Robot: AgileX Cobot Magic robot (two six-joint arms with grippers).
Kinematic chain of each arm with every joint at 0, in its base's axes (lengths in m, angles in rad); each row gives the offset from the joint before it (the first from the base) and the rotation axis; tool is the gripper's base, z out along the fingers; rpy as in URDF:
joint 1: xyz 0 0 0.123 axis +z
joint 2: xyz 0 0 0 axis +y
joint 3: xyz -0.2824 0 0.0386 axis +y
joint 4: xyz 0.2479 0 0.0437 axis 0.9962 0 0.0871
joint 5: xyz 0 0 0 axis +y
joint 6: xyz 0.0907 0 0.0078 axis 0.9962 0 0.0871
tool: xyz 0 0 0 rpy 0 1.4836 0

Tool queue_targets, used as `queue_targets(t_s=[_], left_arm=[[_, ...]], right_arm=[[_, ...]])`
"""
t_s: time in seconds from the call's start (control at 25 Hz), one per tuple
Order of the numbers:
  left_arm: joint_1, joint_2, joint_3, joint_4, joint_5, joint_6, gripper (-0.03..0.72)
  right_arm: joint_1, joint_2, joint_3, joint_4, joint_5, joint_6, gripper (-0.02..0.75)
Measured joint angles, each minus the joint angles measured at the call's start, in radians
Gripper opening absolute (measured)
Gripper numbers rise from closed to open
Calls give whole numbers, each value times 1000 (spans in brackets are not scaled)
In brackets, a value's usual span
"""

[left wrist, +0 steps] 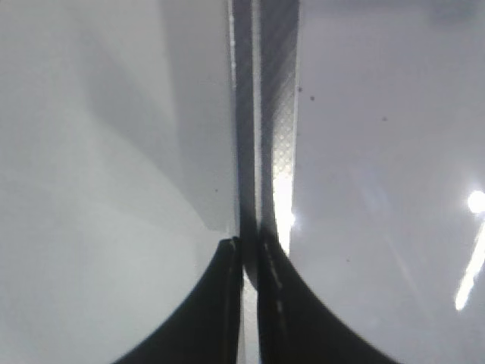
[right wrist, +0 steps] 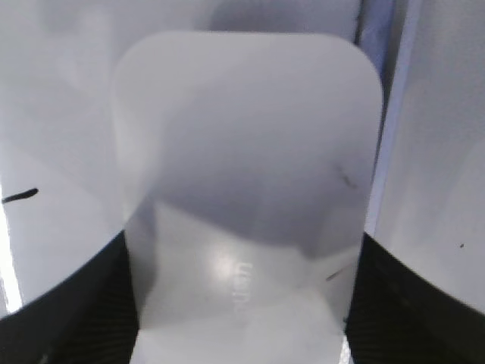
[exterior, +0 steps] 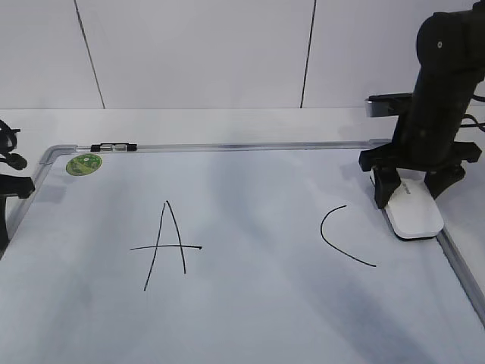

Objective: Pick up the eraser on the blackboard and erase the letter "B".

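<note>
On the right side of the blackboard, just beside its grey frame, lies the eraser. It looks like a light, hard plastic block, so it should lift easily, but its smooth white top may be slippery. I think the best place to hold it is on its two long sides, and that is where the right claw is: one black finger on each side of the block, right up against it in the right wrist view, though I cannot tell if they are squeezing yet. The eraser is white with round corners and tiny grey writing on top. The left claw is squeezed almost closed and holds nothing, sitting over the board's left frame. On the board I see a black A and C, but no B between them.
</note>
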Motion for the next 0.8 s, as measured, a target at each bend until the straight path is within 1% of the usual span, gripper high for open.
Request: queue_targets(t_s=[0.32, 0.8], left_arm=[[0, 0, 0, 0, 0, 0, 12], [0, 0, 0, 0, 0, 0, 12]], right_arm=[[0, 0, 0, 0, -26, 2, 550], [0, 3, 0, 0, -19, 2, 550]])
